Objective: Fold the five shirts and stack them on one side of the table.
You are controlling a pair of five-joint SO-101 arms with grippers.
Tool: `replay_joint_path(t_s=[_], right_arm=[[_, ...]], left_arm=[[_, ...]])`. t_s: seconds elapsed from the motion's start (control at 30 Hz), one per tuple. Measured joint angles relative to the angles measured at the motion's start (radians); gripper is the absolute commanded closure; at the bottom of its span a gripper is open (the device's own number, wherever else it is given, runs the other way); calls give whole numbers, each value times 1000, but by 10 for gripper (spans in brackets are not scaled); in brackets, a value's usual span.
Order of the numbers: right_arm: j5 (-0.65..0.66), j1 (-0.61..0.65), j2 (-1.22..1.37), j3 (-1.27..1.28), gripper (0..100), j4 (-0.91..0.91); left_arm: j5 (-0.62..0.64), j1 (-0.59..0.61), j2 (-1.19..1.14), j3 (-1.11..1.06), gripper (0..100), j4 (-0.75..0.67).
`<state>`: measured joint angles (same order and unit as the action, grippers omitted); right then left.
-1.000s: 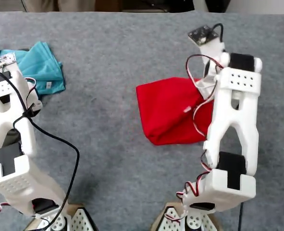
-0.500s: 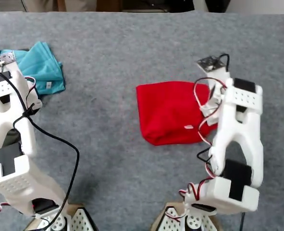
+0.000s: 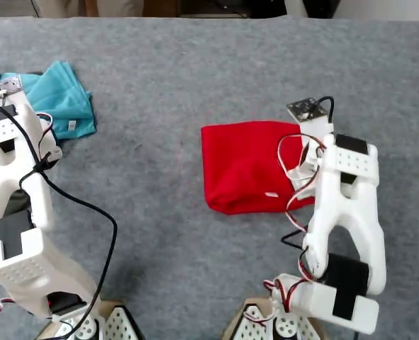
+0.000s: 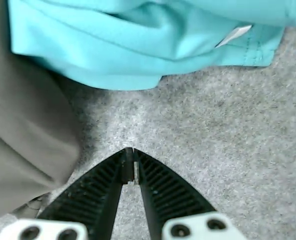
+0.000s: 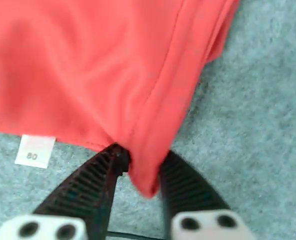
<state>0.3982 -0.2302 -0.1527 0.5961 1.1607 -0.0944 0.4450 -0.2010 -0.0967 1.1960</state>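
the right arm has drawn back toward its base, and the red shirt [image 3: 248, 166] has squared up with it near the middle of the grey tabletop [image 3: 159, 85]. the right end effector [image 5: 140, 162] is letting go of that shirt's edge. the left end effector [image 4: 130, 167] is closed on nothing, just beside the folded teal shirt [image 3: 67, 99] at the far left, a taupe cloth [image 4: 22, 125] alongside.

Grey felt covering [image 3: 166, 78], tan shape [image 3: 60, 7] and dark shape [image 3: 230, 7] behind
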Motion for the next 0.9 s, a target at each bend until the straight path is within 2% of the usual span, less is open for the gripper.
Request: replay_joint_path(t_s=[0.47,0.67,0.9], right_arm=[[-120,18,3,97,800,-126],[-147,89,141,71,800,-150],[-155,95,230,-3,804,-137]], left_arm=[[0,0,0,0,979,0],[0,0,0,0,979,0],[0,0,0,0,979,0]])
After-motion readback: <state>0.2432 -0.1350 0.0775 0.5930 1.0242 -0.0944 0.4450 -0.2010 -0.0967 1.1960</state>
